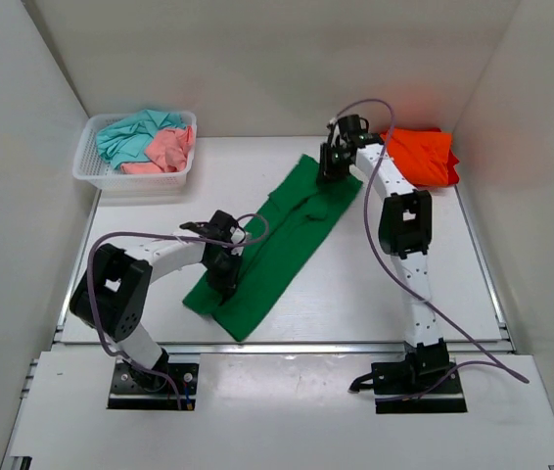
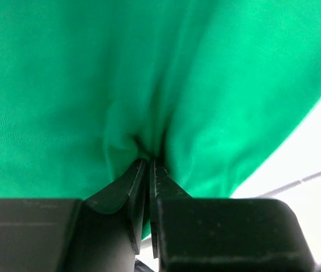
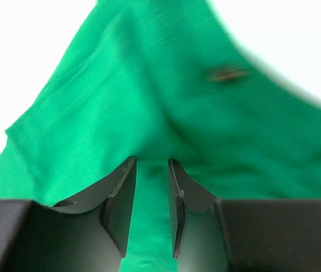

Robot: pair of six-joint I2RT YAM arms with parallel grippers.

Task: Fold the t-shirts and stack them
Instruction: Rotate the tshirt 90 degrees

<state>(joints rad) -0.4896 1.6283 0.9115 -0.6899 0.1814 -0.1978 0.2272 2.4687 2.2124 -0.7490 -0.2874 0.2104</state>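
Left gripper tight on green t-shirt (image 1: 287,235), right gripper opening over it, white table (image 1: 365,284), white walls (image 1: 287,59).

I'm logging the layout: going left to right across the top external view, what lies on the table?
white mesh basket → green t-shirt → orange t-shirt

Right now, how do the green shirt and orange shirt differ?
The green shirt lies stretched out mid-table; the orange shirt sits compact in the far right corner. Only the left gripper pinches the green shirt; neither gripper touches the orange shirt. Both are plain cloth.
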